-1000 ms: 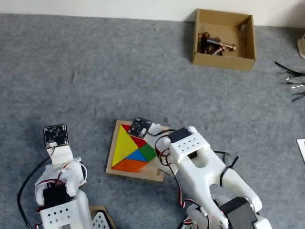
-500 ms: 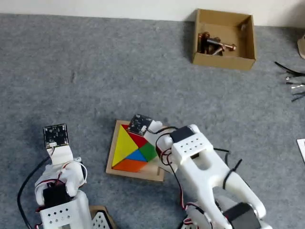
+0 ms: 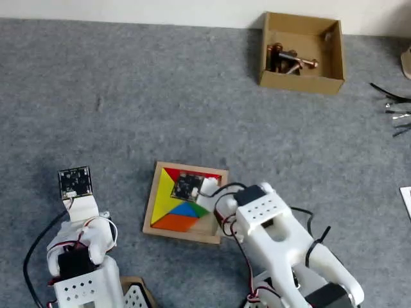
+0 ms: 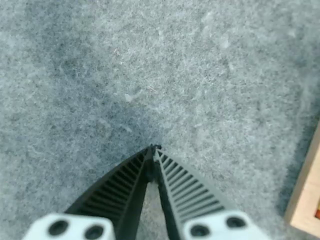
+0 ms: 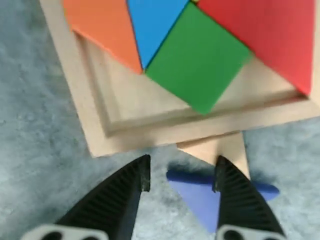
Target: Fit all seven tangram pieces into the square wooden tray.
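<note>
The square wooden tray (image 3: 182,235) lies in front of the two arms and holds yellow (image 3: 166,192), red (image 3: 173,173), blue (image 3: 186,209) and orange (image 3: 174,222) pieces. The right wrist view shows the tray rim (image 5: 75,95), the orange (image 5: 102,25), blue (image 5: 152,25), green (image 5: 197,57) and red (image 5: 270,35) pieces and a bare tray corner. Just outside that rim a purple triangle (image 5: 200,200) and a wood-coloured triangle (image 5: 225,150) lie on the carpet. My right gripper (image 5: 182,172) is open astride the purple triangle. My left gripper (image 4: 152,150) is shut over bare carpet.
A cardboard box (image 3: 302,51) with copper-coloured metal parts stands at the back right. Loose cables (image 3: 392,106) lie at the right edge. The tray's edge (image 4: 305,200) shows close to the left gripper. Grey carpet covers the table.
The right arm's wrist has moved from the tray's far edge toward the front, now over the tray's middle. The left arm has not moved.
</note>
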{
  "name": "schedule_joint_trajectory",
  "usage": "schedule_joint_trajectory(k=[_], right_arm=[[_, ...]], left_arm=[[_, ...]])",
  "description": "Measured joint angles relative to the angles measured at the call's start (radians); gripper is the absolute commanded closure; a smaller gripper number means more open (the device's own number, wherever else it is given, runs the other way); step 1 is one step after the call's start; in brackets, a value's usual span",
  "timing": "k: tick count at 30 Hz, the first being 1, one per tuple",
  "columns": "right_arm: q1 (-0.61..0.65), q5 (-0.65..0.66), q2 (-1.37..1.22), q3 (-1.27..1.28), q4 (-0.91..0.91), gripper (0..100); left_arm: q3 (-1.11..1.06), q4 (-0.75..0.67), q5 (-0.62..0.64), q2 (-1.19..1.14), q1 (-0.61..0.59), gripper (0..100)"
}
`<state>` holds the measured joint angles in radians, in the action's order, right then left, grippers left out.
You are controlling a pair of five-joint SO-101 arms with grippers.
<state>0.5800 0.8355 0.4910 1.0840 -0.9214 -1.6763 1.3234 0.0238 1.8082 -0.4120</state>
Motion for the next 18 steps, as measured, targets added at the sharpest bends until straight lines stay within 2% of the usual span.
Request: schedule_joint_trajectory(k=[5, 18], right_arm=[[-0.002, 0.009, 0.014, 0.025, 0.064, 79.6], [-0.037, 0.014, 0.078, 0.008, 0.012, 79.6]], left_arm=[[0.0, 0.0, 0.0, 0.0, 0.0, 99], [0.0, 0.0, 0.0, 0.0, 0.0, 99]])
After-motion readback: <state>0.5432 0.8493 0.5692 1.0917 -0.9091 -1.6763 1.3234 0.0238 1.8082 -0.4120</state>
